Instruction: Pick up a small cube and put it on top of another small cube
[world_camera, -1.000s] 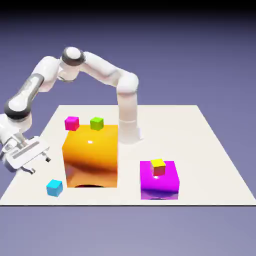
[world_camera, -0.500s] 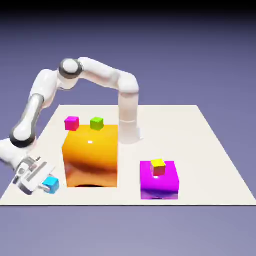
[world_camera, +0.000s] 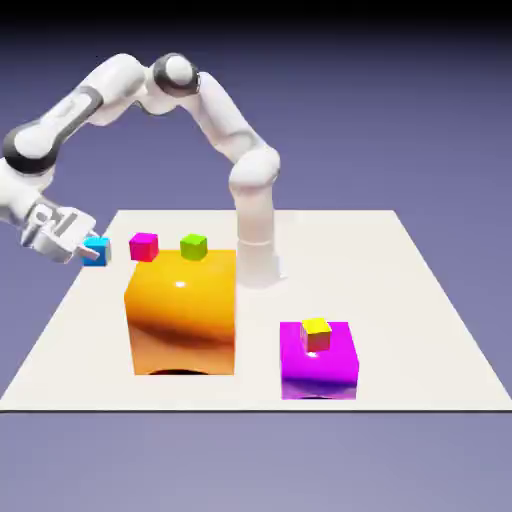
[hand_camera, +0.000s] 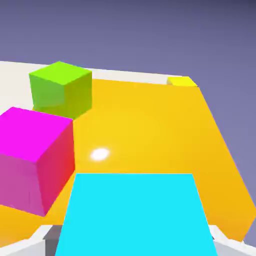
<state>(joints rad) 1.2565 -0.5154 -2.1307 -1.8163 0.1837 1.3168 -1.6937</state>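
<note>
One small cyan cube (world_camera: 96, 250) is clamped in your gripper (world_camera: 88, 247), jaws pressed together on its sides. It's off the table (world_camera: 420, 300), up in the air w/ the hand. In the ext. view the gripper sits at the far left, tilted, w/ the cube poking out of its tip toward the other small cubes.

Hand view: the cyan cube (hand_camera: 132, 215) fills the bottom middle, large, and you only see slivers of the grey fingertips (hand_camera: 42, 239) at either side of it.

Just ahead of the hand & slightly to its left in hand view: the tiny magenta cube (hand_camera: 35, 157). In ext. view that magenta cube (world_camera: 144, 246) is just beside the held cube; can't tell whether they touch.

Further ahead of the hand, past the magenta one: the tiny green cube (hand_camera: 61, 89), also seen in ext. view (world_camera: 194, 246).

The big orange block (world_camera: 182, 312) lies ahead of the hand; in hand view its top (hand_camera: 150, 130) spreads out beyond the held cube, w/ a small bright glint on it.

Well apart from the hand, across the orange block: a larger magenta block (world_camera: 318, 362) w/ a tiny yellow cube (world_camera: 316, 330) on top. In hand view only the yellow cube (hand_camera: 182, 81) peeks over the orange block's far edge.
</note>
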